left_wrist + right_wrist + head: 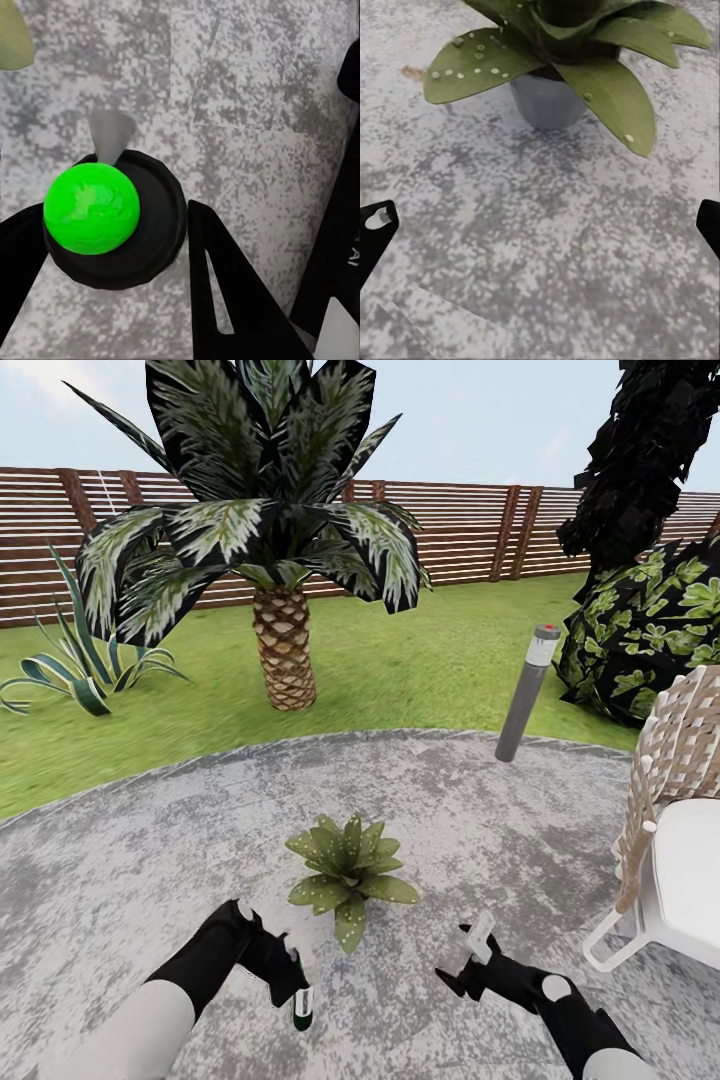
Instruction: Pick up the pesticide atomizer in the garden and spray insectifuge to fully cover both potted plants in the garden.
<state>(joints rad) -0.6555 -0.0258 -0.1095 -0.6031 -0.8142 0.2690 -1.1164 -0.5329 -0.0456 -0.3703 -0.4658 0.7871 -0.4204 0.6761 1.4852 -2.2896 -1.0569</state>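
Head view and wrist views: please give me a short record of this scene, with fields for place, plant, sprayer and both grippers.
place: round mottled grey patio, lawn and slatted wooden fence behind
potted plant: one low speckled rosette on the patio, between the arms; grey pot seen in the right wrist view
pesticide atomizer: held in the left gripper; its bright green part sits between the fingers
right gripper: open, holding nothing, facing the plant
nearby: palm, grey post light, white chair
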